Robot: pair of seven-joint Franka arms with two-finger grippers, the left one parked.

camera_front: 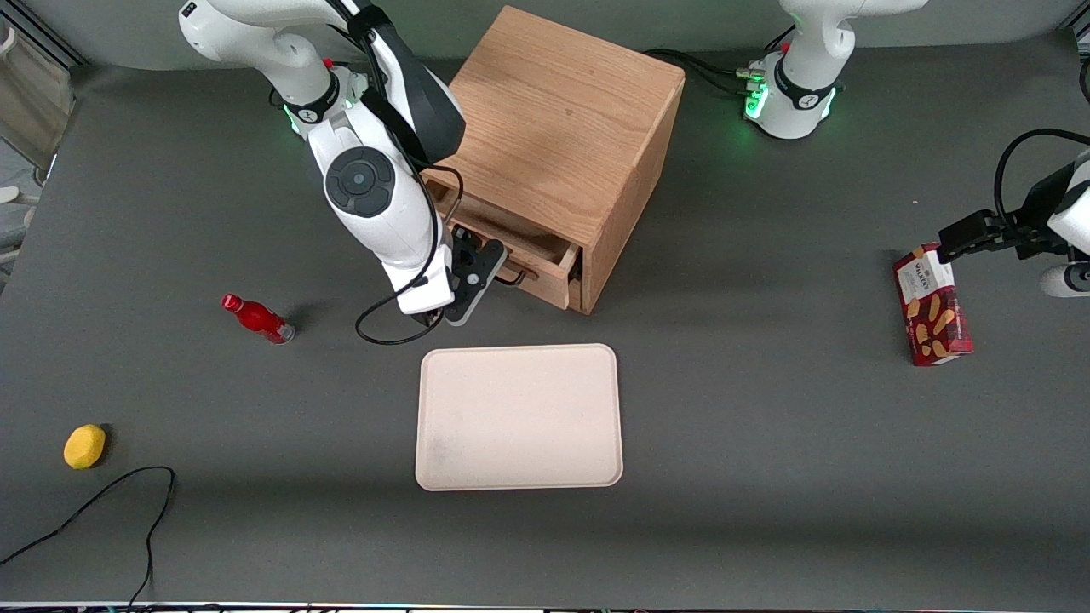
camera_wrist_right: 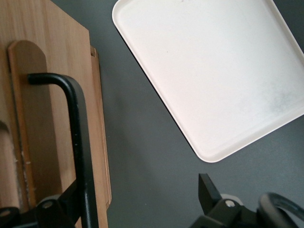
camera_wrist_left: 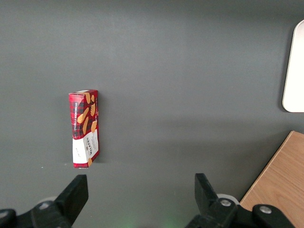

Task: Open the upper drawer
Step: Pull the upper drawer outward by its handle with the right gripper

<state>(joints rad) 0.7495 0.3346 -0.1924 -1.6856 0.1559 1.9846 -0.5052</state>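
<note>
Front view: the light oak wooden cabinet (camera_front: 566, 128) stands in the upper middle of the frame on the dark grey counter (camera_front: 766, 468). Its upper drawer (camera_front: 535, 255), a light oak shallow box with a thin black wire handle (camera_front: 513, 276), is pulled partly out. The black two-finger hand (camera_front: 477, 285) of the white working arm sits at that handle, just left of centre. Below it lies a cream rectangular tray (camera_front: 519, 417). A small red bottle (camera_front: 257, 317) lies at the left and a yellow lemon-like fruit (camera_front: 84, 446) sits at the lower left, beside a loose black cable (camera_front: 102, 502). A red biscuit box (camera_front: 932, 305) lies at the right.

Left wrist view: the red biscuit box (camera_wrist_left: 84, 128) lies on the grey counter (camera_wrist_left: 190, 71), with a tray corner (camera_wrist_left: 294, 66) and an oak corner (camera_wrist_left: 280, 185).

Right wrist view: the drawer front (camera_wrist_right: 47, 109) and its black handle (camera_wrist_right: 78, 133) show with the tray (camera_wrist_right: 209, 71). The hand's (camera_wrist_right: 128, 209) fingers stand apart, one finger (camera_wrist_right: 66, 204) at the handle, the other (camera_wrist_right: 209, 194) clear of it.
</note>
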